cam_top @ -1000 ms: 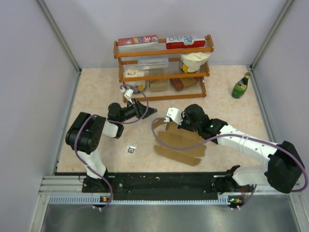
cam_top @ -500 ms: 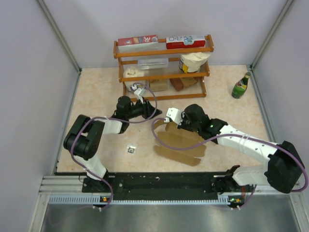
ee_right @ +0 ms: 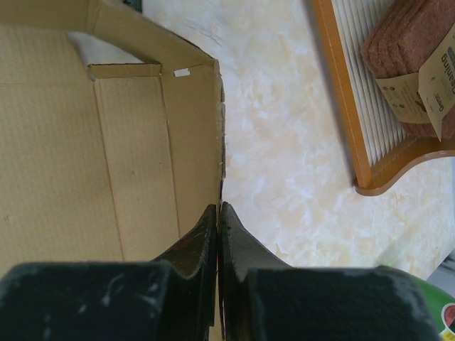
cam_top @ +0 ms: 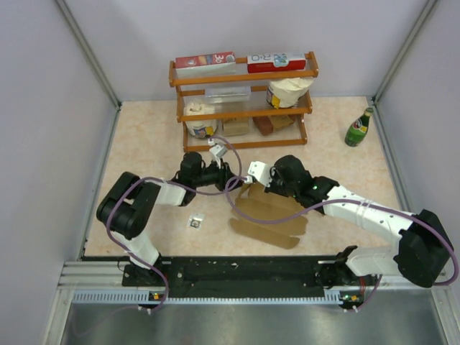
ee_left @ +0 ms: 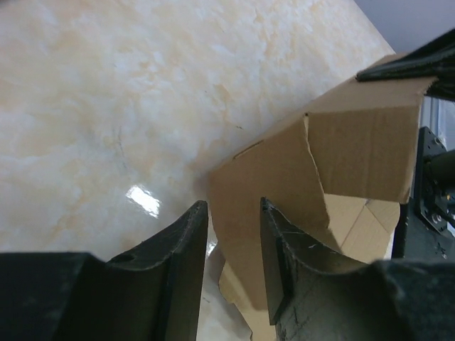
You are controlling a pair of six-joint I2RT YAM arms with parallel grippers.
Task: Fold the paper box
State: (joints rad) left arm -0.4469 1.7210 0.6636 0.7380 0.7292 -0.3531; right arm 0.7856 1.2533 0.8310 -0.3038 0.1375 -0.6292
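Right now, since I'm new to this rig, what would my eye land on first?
The brown box at centre, half folded, with the right claw pinched shut on its raised wall. The left claw, jaws apart, sits at its left flap. Behind stand a stocked wooden shelf and, far right, a green bottle.
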